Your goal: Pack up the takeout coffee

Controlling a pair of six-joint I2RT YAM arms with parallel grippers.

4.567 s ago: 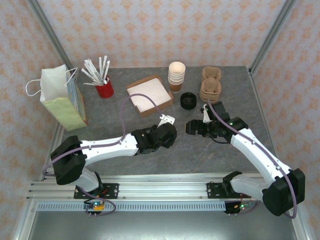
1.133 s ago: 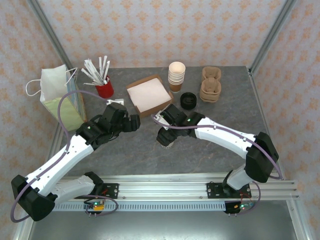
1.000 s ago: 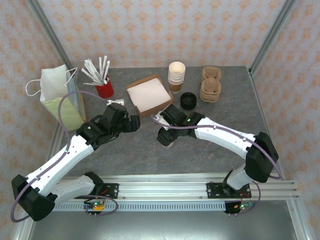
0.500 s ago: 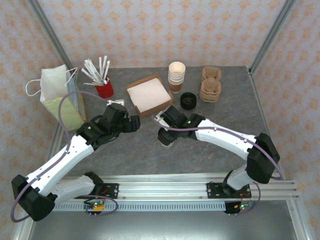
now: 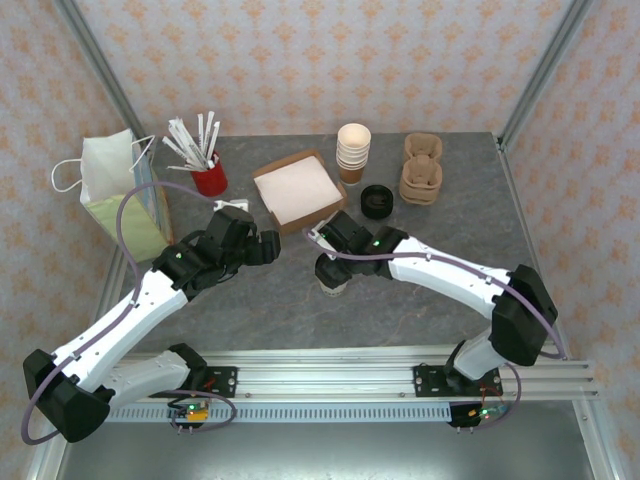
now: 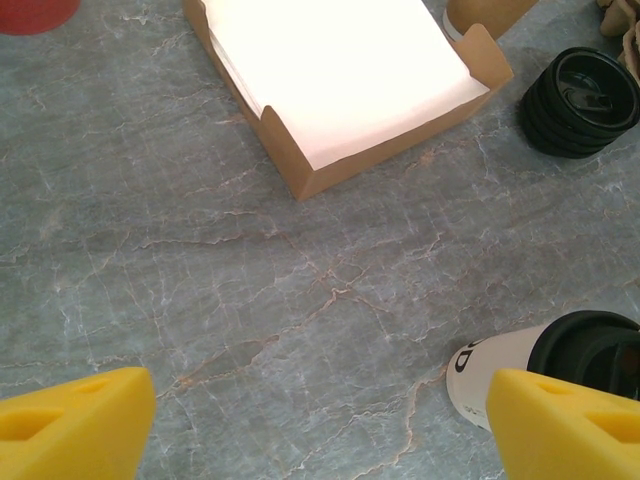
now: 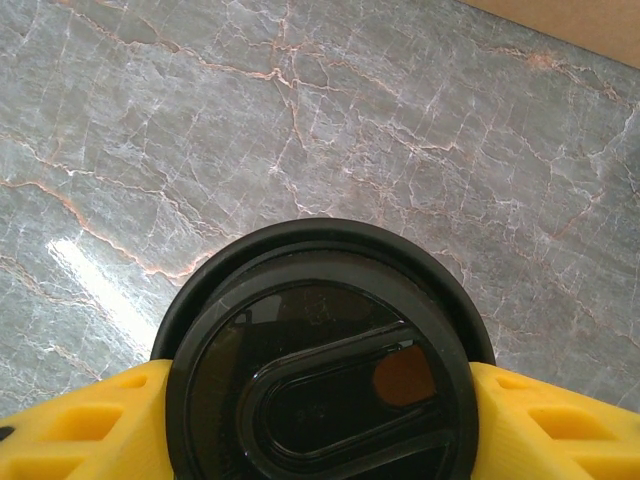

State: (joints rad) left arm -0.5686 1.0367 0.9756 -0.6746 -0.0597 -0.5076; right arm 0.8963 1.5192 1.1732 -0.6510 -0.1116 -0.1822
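- Bright, even light from above; the overhead view is sharp, and shadows on the table (image 5: 300, 320) are faint and soft.
- Right wrist view: white glare streak on the table, dim sheen on the lid (image 7: 320, 370).
- Left wrist view: napkins (image 6: 340, 70) blown out white; left fingers (image 6: 75, 420) slightly soft.

Bare table (image 5: 460, 210) open at right and lower centre, coffee (image 5: 335, 285) mid-frame, box (image 5: 295, 190), lids (image 5: 376, 201), cups (image 5: 353, 150) crowding upper centre, bag (image 5: 120, 195) upper left
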